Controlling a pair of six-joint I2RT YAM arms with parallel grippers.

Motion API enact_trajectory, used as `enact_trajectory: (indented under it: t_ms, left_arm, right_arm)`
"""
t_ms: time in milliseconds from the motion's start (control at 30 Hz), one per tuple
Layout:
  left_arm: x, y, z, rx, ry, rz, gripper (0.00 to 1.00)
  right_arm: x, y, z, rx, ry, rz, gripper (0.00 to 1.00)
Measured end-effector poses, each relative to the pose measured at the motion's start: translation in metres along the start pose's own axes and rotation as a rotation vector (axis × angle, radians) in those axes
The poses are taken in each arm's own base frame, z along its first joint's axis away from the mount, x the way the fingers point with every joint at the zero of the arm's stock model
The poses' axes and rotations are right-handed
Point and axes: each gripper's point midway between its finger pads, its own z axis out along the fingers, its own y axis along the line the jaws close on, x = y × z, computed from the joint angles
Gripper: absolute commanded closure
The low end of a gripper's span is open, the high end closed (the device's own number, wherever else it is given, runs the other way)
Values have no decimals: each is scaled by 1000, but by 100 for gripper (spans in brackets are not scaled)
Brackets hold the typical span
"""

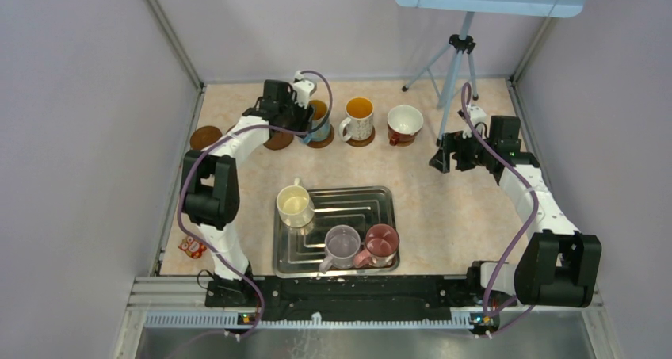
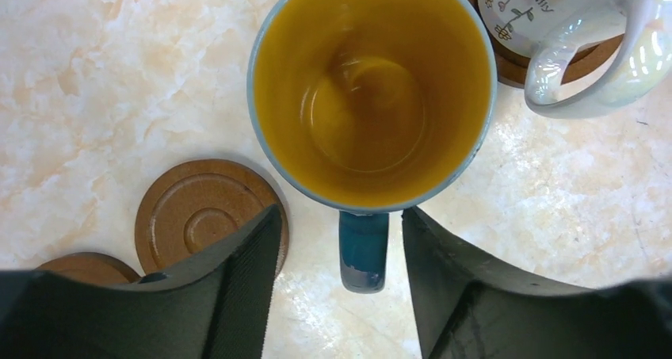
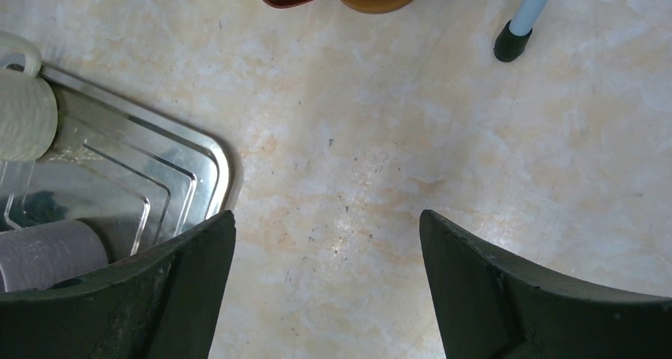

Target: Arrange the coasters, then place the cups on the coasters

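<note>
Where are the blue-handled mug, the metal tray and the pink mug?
blue-handled mug (image 2: 364, 248): left wrist view, on the handle.
metal tray (image 1: 357, 215): top view, bare floor.
pink mug (image 1: 382, 241): top view, inside bottom.

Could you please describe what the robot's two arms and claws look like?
The left arm and right arm have white links, chunky black joint housings and a looping lilac cable. The left claw and right claw each have two matte black, wedge-shaped fingers.

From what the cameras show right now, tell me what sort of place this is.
Probably a robot test cell, not a kitchen: plain wall panels box in a marbled table, the left arm and right arm are bolted to a base rail, and a tripod stands at the back.
</note>
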Motion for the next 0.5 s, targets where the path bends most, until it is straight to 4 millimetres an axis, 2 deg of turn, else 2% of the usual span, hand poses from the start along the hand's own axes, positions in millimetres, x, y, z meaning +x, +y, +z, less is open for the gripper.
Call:
enact_trajectory:
  t_ms: [167,267,333,500]
  left_arm:
    - [2,-9,-8,53,24,21,11]
    - [-12,-17,-27,90,3,45,9]
    - [-30,-23,-50,113,-43,68,9]
    - [-75,-53,-130,179,-190,132,12]
  right_arm:
    - [0,0,0,-2,0,0,15]
    - [0,1,0,-7,0,1,15]
    - [0,2,0,-9,1,1,15]
    - [4,3,-1,-14,13,9,15]
